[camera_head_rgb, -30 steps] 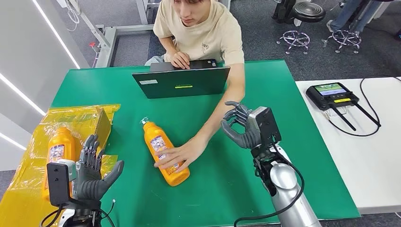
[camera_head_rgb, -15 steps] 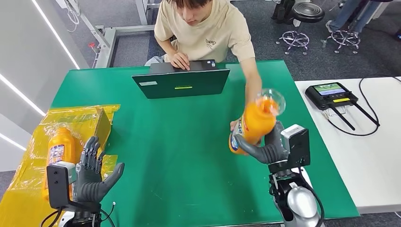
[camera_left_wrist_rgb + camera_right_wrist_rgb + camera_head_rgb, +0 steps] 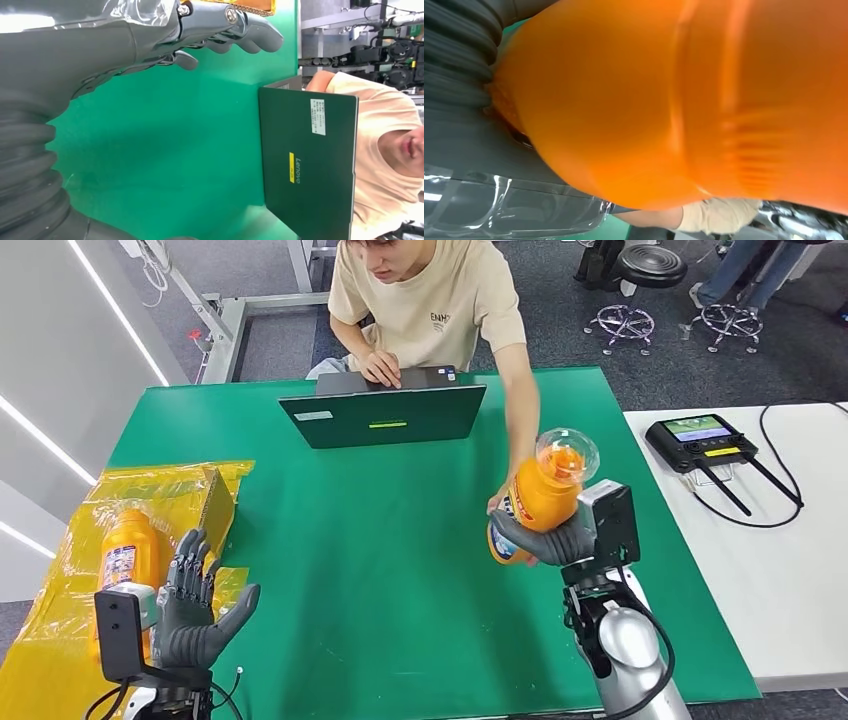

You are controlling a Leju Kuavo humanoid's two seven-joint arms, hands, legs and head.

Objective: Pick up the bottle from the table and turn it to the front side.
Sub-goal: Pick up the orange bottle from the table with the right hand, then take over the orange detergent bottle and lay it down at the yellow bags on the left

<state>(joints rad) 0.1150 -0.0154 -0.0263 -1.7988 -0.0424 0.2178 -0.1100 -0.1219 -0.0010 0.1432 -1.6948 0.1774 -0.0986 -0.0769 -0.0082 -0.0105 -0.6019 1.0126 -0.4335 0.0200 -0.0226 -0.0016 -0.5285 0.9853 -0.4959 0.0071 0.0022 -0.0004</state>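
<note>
Bottle (image 3: pixel 540 502) sits up off the green desk (image 3: pixel 400 580) in the right hand (image 3: pixel 560 538), fingers (image 3: pixel 525 537) only starting to close round it, a person's hand (image 3: pixel 497 505) touching too, so it could slip when turned; left hand (image 3: pixel 195 610) is spread wide, holding nothing.

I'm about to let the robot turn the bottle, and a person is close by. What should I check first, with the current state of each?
1. Right hand grips the orange bottle: not ok, it is only starting to close.
2. Bottle lifted off the green table: ok.
3. Person's hand away from the bottle: not ok, it touches it.
4. Label facing front: cannot tell.
5. Left hand holds nothing: ok.
6. Laptop away from the bottle: ok.
</note>
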